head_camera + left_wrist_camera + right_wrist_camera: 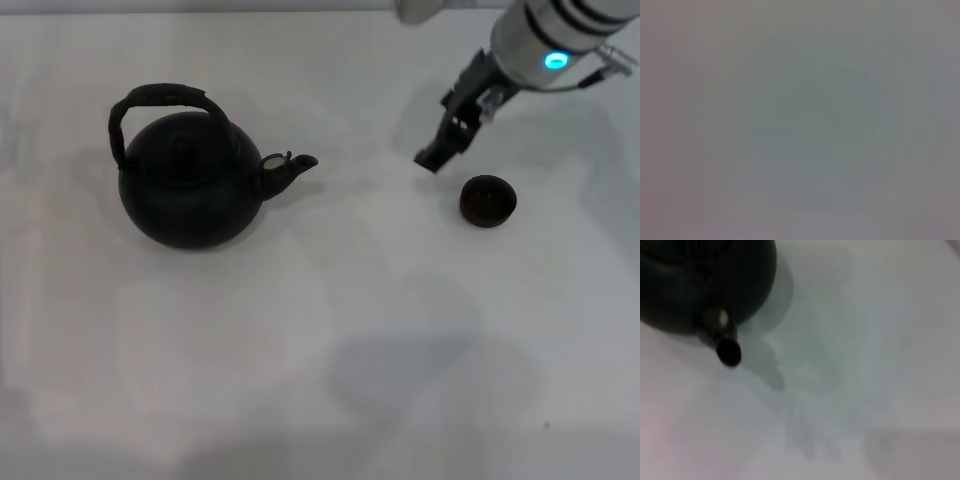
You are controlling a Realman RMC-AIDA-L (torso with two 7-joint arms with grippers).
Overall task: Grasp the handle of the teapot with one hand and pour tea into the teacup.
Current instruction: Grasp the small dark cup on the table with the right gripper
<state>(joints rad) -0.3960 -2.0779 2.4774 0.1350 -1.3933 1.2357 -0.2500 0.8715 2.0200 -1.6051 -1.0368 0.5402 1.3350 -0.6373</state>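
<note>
Nearest me stands the teapot (190,192), probably heavy; I would grip its rough handle (160,97) at the top. Right hand (437,156) hovers beside the teacup (487,200); its opening I cannot tell.

A plain white table (300,380) fills the head view, with soft grey shadows across its surface.

— What colours do you see?
— A round matte black teapot (190,190), its arched handle (160,96) brownish-black, on a plain white table (350,350).
— And the small round teacup (487,200)?
— Dark brown-black. My black right gripper (440,155) hangs off a silver arm (one cyan light glowing).
</note>
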